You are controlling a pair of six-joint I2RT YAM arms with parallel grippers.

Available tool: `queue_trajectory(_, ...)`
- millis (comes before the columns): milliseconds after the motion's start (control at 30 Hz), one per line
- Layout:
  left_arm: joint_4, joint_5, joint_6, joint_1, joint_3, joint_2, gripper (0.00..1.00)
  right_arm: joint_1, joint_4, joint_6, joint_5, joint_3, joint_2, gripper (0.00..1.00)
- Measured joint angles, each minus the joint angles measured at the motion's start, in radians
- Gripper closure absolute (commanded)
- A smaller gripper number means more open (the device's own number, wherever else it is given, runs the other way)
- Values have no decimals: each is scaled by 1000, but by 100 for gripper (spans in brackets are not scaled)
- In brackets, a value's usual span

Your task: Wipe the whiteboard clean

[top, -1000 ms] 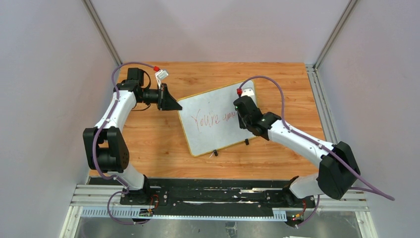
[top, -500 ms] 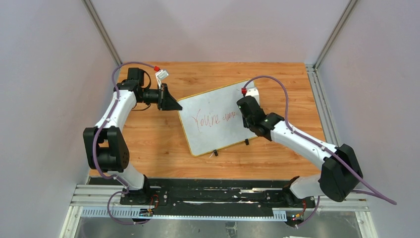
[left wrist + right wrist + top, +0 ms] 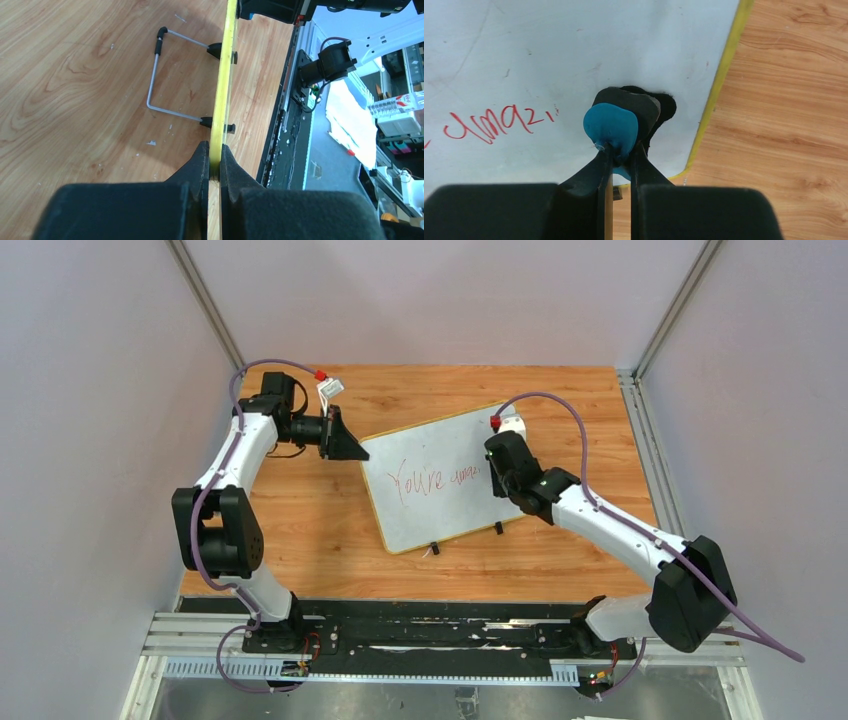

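whiteboard (image 3: 430, 515) on table (image 3: 320, 525), eraser (image 3: 610, 125) — on whiteboard

From the left wrist the whiteboard (image 3: 223, 80) is edge-on, its face hidden; from the right wrist the red writing (image 3: 489, 125) runs off-frame; the lower part of the eraser (image 3: 611, 127) is covered

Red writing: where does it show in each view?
Top external: red writing across the middle of the whiteboard.
Left wrist: not in it; the board is edge-on.
Right wrist: lower left, left of the eraser.
Shared landmark: the yellow rim.
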State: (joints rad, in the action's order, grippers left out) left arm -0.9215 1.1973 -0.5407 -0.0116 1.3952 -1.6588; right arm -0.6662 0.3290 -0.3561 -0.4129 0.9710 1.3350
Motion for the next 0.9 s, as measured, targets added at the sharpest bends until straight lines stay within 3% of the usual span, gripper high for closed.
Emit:
queue_trajectory(300, -32, -11, -14, -1, 17, -7, 100, -11, -49, 6, 157, 6, 25, 99)
queue_trajectory(533, -35, -21, -13, -8, 24, -7, 100, -74, -48, 11, 225, 103, 118, 99)
queue_trajectory(900, -43, -25, -21, -11, 29, -7, 100, -104, -43, 22, 224, 139, 144, 99)
